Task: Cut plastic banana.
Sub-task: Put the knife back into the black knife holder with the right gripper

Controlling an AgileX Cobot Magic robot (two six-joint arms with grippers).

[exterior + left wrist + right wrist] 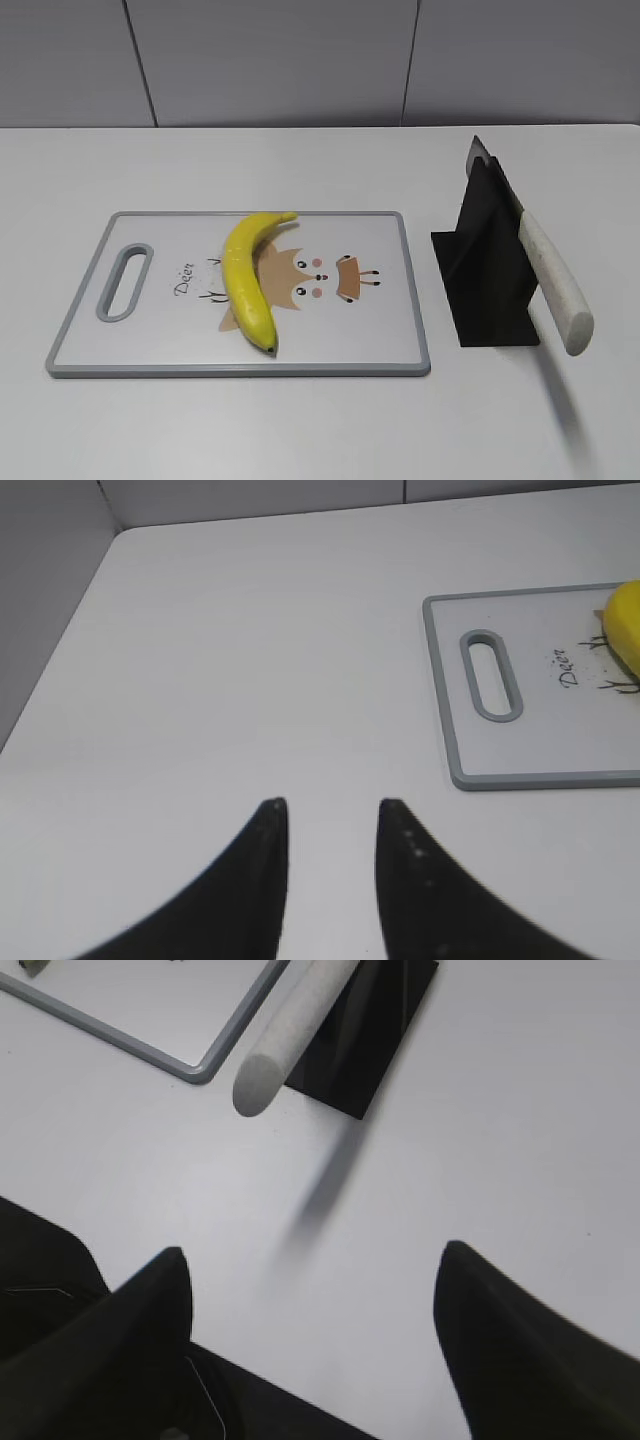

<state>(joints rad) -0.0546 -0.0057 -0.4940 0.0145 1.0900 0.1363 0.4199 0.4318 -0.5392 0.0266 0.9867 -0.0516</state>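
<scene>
The plastic banana (pixel 248 283) lies curved on the grey-rimmed cutting board (pixel 410 300), stem toward the back, dark tip toward the front. A piece of it shows at the right edge of the left wrist view (pixel 625 625). A knife (pixel 555 280) with a pale speckled handle rests in a black stand (pixel 487 270) to the right of the board; its handle (pixel 290 1030) points toward my right gripper. My left gripper (pixel 332 805) is open and empty over bare table, left of the board. My right gripper (pixel 310 1255) is open wide and empty, short of the knife handle. Neither gripper shows in the exterior view.
The board (pixel 440 680) has a slot handle (pixel 493 675) at its left end and a deer drawing in the middle. The white table ends at a grey wall behind; its left edge (pixel 60 650) shows in the left wrist view.
</scene>
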